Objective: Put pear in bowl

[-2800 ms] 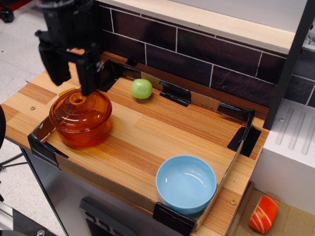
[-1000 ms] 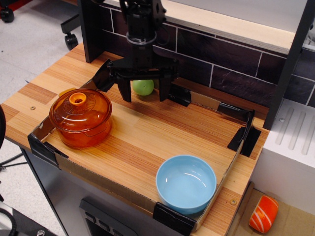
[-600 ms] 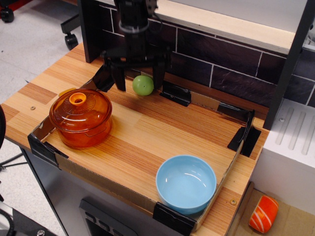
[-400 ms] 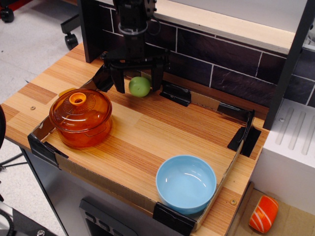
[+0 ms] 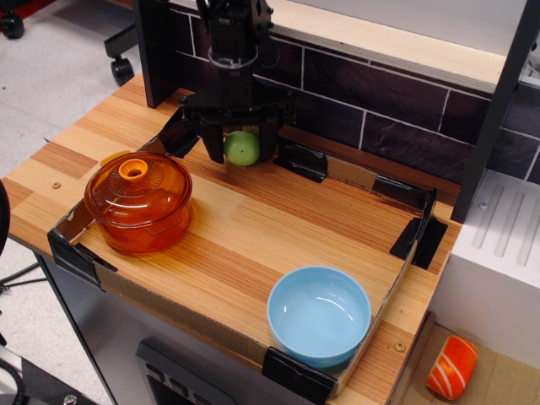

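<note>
The light green pear (image 5: 243, 148) sits on the wooden board near the back wall, left of centre. My gripper (image 5: 241, 148) comes down from above and its two black fingers (image 5: 213, 142) press against the pear's left and right sides, shut on it. The pear rests at board level. The light blue bowl (image 5: 319, 316) stands empty at the board's front right corner, well away from the gripper.
A transparent orange lidded pot (image 5: 137, 201) stands at the front left. A low cardboard rim with black corner clips (image 5: 418, 221) edges the board. The dark tiled wall (image 5: 371, 110) is right behind the pear. An orange-and-white object (image 5: 451, 367) lies below at the far right.
The gripper came from over the pot to the pear, lowered around it and narrowed its fingers onto it. The pear stayed in essentially the same spot.
</note>
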Robot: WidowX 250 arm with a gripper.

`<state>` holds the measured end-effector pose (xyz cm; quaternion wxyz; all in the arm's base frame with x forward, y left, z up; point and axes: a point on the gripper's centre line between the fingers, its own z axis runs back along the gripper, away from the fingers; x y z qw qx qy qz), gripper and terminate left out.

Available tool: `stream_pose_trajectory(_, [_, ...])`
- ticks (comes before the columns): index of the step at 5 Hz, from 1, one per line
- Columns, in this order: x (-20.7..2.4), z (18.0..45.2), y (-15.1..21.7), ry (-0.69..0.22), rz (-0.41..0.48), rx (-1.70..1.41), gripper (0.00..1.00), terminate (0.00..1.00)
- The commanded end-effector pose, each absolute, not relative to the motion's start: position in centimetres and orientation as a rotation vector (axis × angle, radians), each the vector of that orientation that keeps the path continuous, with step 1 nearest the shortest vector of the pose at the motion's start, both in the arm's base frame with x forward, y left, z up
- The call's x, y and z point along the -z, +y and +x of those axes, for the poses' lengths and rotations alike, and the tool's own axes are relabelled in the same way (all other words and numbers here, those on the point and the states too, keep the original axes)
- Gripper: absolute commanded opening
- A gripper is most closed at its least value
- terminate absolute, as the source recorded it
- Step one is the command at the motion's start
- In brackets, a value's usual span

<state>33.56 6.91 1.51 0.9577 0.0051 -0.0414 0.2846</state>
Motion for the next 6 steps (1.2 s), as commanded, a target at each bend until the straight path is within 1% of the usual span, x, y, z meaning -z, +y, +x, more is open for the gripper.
stream_pose_trajectory(1, [-4.8, 32.9, 7.1, -0.103, 0.004, -0.510, 0.00, 0.00])
stream_pose_trajectory(2, [-7.2, 31.7, 6.1, -0.091, -0.027, -0.501, 0.00, 0.00])
stream_pose_trajectory(3, [-9.6, 30.5, 4.2, -0.046, -0.091, -0.431, 0.00, 0.00])
stream_pose_trajectory(4, [-10.2, 28.6, 2.0, -0.018, -0.128, -0.361, 0.00, 0.00])
stream_pose_trajectory(5, [-9.4, 25.8, -0.7, 0.041, -0.134, -0.270, 0.00, 0.00])
stream_pose_trajectory(6, [-7.9, 22.8, -3.2, 0.052, -0.136, -0.174, 0.00, 0.00])
